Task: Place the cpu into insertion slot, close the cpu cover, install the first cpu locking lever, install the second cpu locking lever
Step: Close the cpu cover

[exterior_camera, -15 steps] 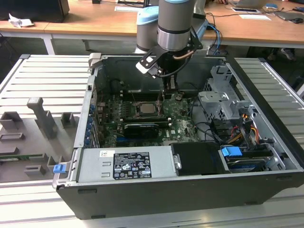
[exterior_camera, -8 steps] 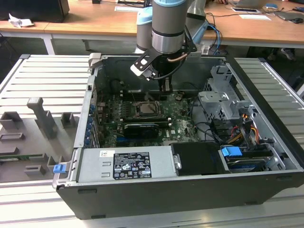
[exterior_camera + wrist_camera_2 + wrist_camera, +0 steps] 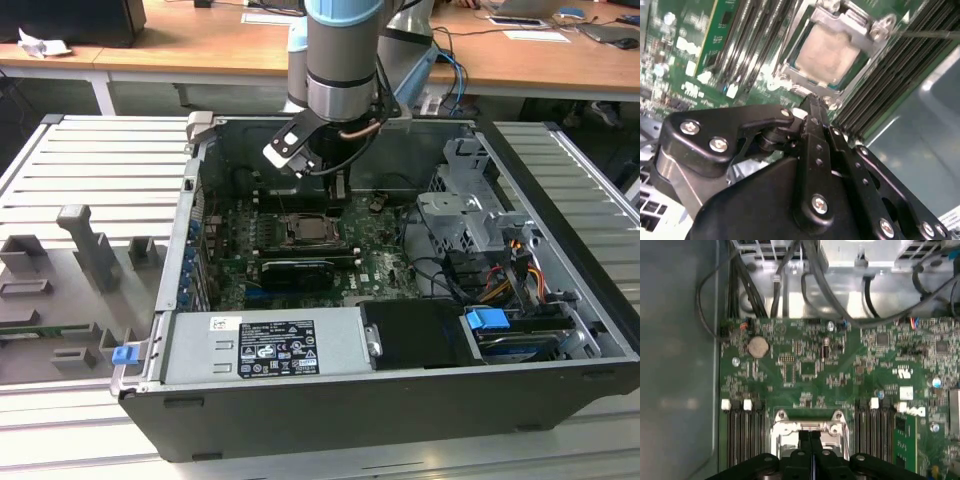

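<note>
Nothing reads clearly; the white label (image 3: 277, 347) on the power supply (image 3: 192, 350) bears print seemingly too small.

In the exterior view, the arm (image 3: 340, 60) was cut off by the picture's upper edge. The gripper (image 3: 340, 188) appeared too small and dark to show where its fingertips ended. The cpu (image 3: 312, 232), near the middle of the motherboard (image 3: 385, 265), was too small for the locking levers beside it to be distinguished.

In the second wrist view, the gripper (image 3: 812, 102) hid the near corner of the cpu cover (image 3: 855, 22). Whether its fingertips touched anything could not be determined. The gripper body was cut off by the lower edge.

In the first wrist view, the gripper (image 3: 810, 436) and the lower edge concealed most of the cpu cover (image 3: 782, 429).
</note>
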`<action>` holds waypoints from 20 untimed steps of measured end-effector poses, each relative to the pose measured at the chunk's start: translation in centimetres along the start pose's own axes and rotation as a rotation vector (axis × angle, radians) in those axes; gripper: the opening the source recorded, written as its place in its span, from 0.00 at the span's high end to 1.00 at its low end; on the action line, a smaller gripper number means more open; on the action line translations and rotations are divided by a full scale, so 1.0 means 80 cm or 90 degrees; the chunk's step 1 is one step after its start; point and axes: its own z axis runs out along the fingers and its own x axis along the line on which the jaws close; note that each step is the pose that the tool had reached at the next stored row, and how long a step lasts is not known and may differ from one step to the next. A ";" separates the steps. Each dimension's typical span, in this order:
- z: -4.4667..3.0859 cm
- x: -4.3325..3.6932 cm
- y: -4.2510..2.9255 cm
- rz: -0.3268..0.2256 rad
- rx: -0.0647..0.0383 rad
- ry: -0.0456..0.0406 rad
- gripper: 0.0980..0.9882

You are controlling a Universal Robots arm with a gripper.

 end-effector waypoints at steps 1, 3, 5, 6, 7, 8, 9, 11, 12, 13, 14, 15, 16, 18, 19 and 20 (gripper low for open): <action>0.0017 0.000 -0.0099 0.000 0.000 -0.0001 0.99; 0.0064 0.000 -0.0203 0.000 0.000 0.0000 0.99; 0.0122 -0.001 -0.0252 0.000 0.000 0.0000 0.99; 0.0144 -0.001 -0.0271 0.000 0.000 0.0000 0.99; 0.0149 -0.001 -0.0316 -0.001 0.000 0.0000 0.99; 0.0153 -0.001 -0.0338 -0.001 0.000 0.0001 0.99; 0.0156 -0.001 -0.0349 -0.001 0.000 0.0001 0.99; 0.0160 -0.001 -0.0368 -0.001 0.001 0.0000 0.99; 0.0162 -0.001 -0.0385 -0.001 0.001 0.0001 0.99; 0.0164 -0.001 -0.0417 -0.001 0.001 0.0001 0.99; 0.0165 -0.001 -0.0445 -0.002 0.001 0.0002 0.99; 0.0168 -0.001 -0.0473 -0.002 0.001 0.0002 0.99; 0.0173 -0.001 -0.0497 -0.002 0.001 0.0002 0.99; 0.0219 -0.001 -0.0518 -0.002 0.001 0.0013 0.99; 0.0244 -0.001 -0.0520 -0.002 0.001 0.0026 0.99; 0.0260 -0.001 -0.0521 -0.002 0.001 0.0029 0.99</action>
